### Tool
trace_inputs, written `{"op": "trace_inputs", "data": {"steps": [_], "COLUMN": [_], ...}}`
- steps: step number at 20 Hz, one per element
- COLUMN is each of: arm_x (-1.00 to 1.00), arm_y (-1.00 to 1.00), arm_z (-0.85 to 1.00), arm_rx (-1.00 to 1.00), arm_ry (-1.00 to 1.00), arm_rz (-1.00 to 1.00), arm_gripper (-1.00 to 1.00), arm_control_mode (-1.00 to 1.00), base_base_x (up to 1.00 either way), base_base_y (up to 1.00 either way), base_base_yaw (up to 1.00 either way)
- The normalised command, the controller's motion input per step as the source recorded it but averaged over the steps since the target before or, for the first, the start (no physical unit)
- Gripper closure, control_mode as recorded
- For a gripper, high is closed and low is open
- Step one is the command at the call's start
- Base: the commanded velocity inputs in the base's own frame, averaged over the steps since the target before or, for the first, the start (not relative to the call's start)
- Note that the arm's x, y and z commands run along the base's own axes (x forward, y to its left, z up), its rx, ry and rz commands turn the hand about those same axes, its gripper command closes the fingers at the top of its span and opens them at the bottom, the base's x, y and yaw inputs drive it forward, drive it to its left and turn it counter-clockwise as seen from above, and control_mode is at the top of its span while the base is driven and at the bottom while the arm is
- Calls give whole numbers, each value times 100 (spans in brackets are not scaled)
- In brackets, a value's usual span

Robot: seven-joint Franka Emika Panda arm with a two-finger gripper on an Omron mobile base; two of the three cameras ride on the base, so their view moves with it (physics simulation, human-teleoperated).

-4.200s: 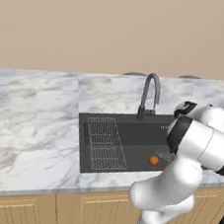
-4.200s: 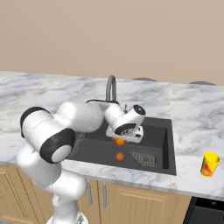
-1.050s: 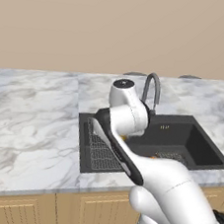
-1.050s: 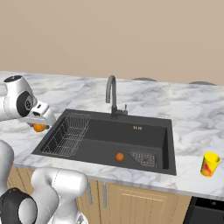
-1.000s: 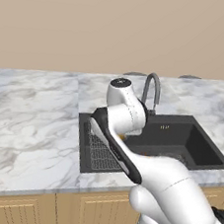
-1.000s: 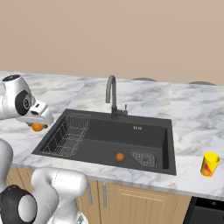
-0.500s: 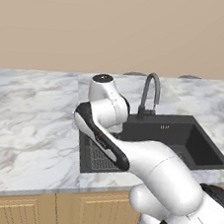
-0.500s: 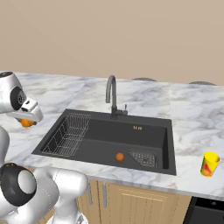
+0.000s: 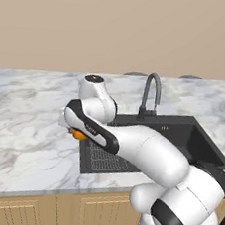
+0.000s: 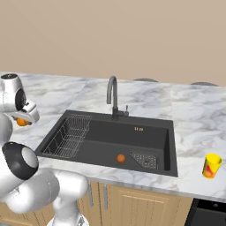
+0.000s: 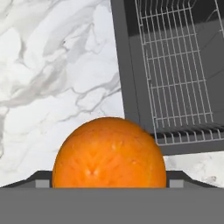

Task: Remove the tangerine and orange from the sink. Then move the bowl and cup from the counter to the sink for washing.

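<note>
Marble counter (image 10: pixel 88 95), left of the sink (image 10: pixel 110 137): gripper (image 9: pixel 79 135) clamped on one orange fruit (image 11: pixel 109 153). Second fruit (image 10: pixel 120 158) on sink floor; yellow cup (image 10: pixel 211 165) at counter's right edge.

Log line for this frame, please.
tool: shut on orange fruit | position: over counter, left of sink | second fruit: in sink

counter (image 9: pixel 26 139): polished white-and-grey veined marble
sink (image 10: pixel 145 132): matt dark grey, smooth
wire rack (image 11: pixel 175 70): thin grey metal wire
orange (image 11: pixel 109 153): dimpled, slightly glossy peel
cabinets (image 9: pixel 47 211): light wood
</note>
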Motion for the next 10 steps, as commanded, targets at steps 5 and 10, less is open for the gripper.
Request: {"op": "trace_inputs", "data": {"steps": [5,10], "arm_x": [45,41], "arm_y": [50,41], "arm_z": [-23,-26], "arm_rx": [1,0], "arm_ry": [15,21], "arm_rz": [-3,-2], "arm_gripper": [100,100], "arm_control_mode": [-100,-100], "base_base_x": [0,0], "base_base_y": [0,0], "base_base_yaw": [0,0]}}
